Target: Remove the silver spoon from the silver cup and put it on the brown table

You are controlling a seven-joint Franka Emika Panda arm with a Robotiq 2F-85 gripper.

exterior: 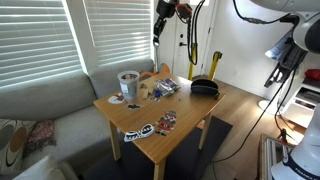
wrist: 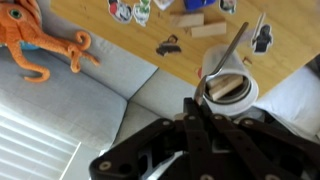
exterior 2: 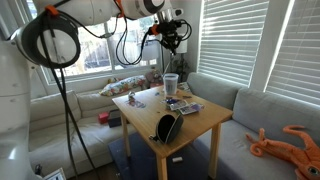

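Pincer [wrist: 196, 104] hangs high over the desk [exterior: 185, 105], its fingers pinching the silver spoon, while the silver cup stands at 2 o'clock of the fingertips, the spoon's handle leaning toward 1 o'clock.

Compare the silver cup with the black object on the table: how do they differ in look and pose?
The silver cup is light grey; the black object is dark. The cup stands upright and taller, while the black object sits low and rounded. The cup holds wooden pieces; the black object shows nothing in it. Both rest on the brown table, well apart.
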